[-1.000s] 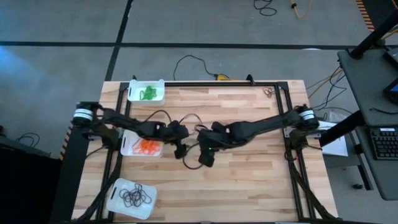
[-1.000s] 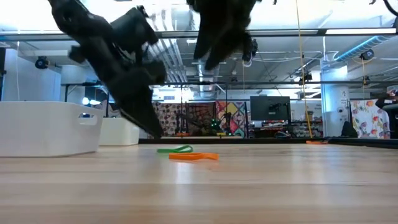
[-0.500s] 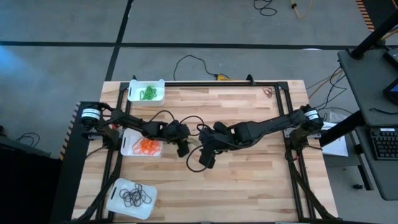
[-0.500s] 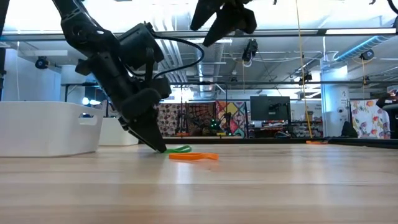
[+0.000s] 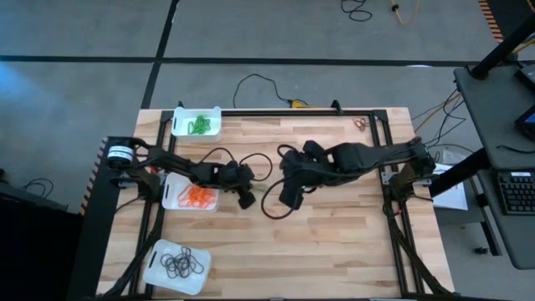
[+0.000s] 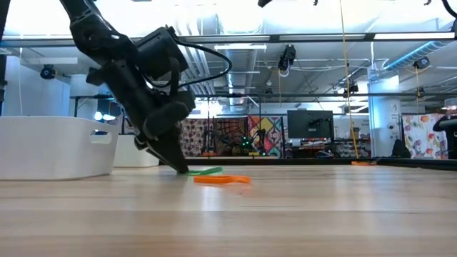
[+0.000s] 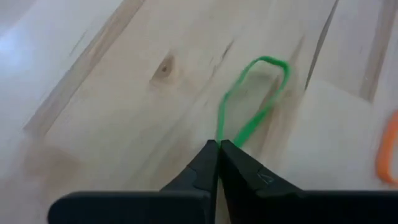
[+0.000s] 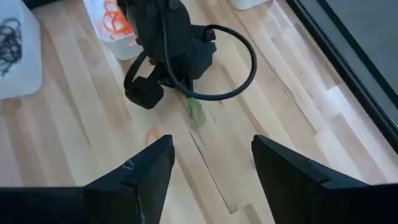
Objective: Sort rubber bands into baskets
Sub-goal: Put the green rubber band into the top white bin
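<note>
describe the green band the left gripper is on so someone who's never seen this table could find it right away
On the wooden table, find the basket of orange bands at the left-middle. Just right of it the left gripper is shut on one end of a thin green rubber band lying flat on the bare wood. A loose orange band lies beside it, but this loop is green and pinched.

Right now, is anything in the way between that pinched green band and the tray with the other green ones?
Nothing visible blocks it. The left gripper pinches the green rubber band on bare wood, and the green basket lies across open tabletop.
</note>
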You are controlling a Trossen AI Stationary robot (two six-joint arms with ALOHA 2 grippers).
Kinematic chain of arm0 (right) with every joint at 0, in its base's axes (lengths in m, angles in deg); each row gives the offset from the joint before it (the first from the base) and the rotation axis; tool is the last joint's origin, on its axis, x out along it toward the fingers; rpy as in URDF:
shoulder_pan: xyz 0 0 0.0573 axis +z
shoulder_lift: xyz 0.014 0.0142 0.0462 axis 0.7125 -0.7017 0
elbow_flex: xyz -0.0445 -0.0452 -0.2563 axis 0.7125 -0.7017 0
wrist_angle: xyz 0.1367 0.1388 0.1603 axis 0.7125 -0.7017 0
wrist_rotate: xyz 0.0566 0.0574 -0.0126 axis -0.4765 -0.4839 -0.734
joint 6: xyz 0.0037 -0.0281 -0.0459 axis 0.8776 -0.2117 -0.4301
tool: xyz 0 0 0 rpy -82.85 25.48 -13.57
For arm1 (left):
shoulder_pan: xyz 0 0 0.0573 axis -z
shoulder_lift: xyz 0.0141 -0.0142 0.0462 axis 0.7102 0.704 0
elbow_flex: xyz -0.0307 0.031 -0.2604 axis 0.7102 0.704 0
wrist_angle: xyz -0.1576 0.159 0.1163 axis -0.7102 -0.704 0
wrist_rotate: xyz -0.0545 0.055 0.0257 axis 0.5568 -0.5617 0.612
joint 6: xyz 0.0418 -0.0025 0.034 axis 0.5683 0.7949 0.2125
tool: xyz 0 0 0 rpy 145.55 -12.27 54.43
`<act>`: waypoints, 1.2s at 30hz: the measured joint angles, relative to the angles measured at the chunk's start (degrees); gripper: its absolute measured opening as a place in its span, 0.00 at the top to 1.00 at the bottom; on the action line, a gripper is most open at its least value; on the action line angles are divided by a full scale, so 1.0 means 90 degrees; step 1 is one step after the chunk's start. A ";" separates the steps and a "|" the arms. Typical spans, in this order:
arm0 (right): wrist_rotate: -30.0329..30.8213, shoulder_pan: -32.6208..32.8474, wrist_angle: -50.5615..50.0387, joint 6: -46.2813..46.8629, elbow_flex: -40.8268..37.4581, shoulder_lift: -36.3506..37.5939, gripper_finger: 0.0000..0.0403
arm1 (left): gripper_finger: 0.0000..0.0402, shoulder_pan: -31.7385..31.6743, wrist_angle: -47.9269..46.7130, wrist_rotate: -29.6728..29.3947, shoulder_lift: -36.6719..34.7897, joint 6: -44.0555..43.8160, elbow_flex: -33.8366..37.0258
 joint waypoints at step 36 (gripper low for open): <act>0.0031 0.1103 -0.0738 0.1519 0.0092 0.0001 0.47 | 1.00 -0.6409 -0.5760 -0.1274 -0.1111 0.3080 -0.2810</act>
